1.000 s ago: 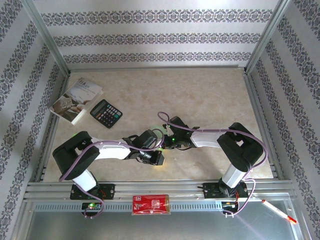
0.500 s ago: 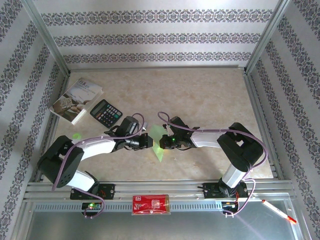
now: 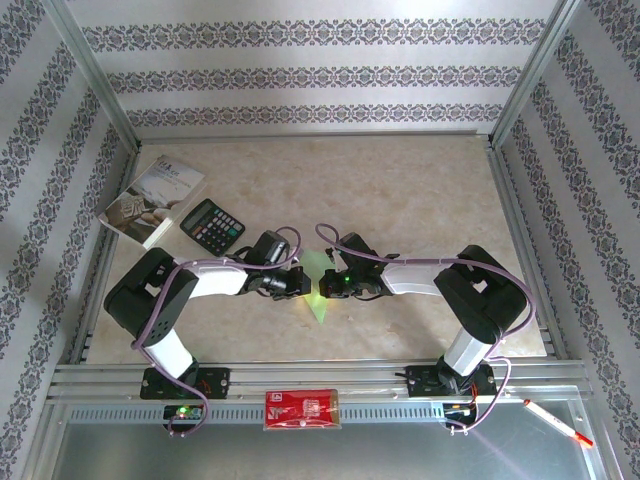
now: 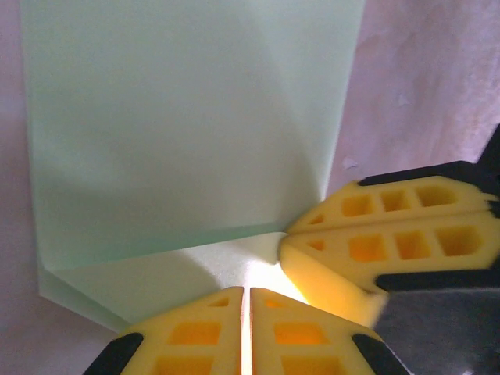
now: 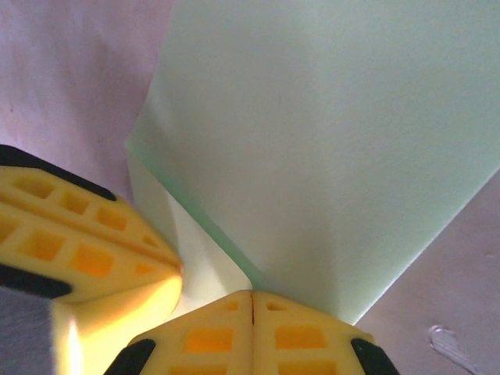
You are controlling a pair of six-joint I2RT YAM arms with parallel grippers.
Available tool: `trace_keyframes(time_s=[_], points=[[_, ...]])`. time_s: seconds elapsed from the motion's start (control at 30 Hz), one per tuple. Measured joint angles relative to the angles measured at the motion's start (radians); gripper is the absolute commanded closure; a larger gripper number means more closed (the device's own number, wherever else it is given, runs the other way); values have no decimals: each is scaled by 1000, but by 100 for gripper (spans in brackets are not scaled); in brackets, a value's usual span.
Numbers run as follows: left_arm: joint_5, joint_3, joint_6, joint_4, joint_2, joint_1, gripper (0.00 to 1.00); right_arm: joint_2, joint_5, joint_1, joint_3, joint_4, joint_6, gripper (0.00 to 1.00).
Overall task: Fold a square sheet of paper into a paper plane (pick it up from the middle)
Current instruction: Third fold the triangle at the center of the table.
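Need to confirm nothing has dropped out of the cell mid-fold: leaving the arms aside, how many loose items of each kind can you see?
green paper sheet: 1
booklet: 1
calculator: 1
red packet: 1
pen: 1
Total: 5

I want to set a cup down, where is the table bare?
Bare: the table's far middle and right, past the calculator. Crowded: far left by the booklet, and centre, where right gripper pinches the green sheet, with left gripper beside it.
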State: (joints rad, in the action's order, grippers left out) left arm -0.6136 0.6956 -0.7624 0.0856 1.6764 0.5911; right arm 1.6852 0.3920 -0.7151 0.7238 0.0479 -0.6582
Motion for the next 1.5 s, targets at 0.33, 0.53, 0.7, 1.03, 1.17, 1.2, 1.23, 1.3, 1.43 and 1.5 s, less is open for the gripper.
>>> trace_keyframes(time_s=[0.33,0.53,0.7,1.03,1.17,1.2,1.23,1.3,1.43,1.5], points=[[12,3,47,-14,8,-11,89,0,2,0,0,-1,9,97],[3,3,46,-14,-12,-11,85,0,2,0,1,-2,10,97],[0,27,46,-14,-17,-14,85,2,4,2,3,-3,10,97],[8,61,65,-22,53,-37,87,5,16,6,5,-5,19,97],[9,59,78,-23,53,-42,89,6,17,6,14,-20,33,95],[8,57,80,-22,53,-43,89,6,16,6,16,-24,37,95],[9,55,83,-22,53,-43,90,7,16,6,19,-29,38,94],[9,51,87,-16,53,-44,91,10,16,6,27,-41,47,91],[4,37,90,7,52,-48,94,11,14,6,41,-75,68,84],[2,32,93,16,52,-49,97,9,14,6,53,-98,82,81]])
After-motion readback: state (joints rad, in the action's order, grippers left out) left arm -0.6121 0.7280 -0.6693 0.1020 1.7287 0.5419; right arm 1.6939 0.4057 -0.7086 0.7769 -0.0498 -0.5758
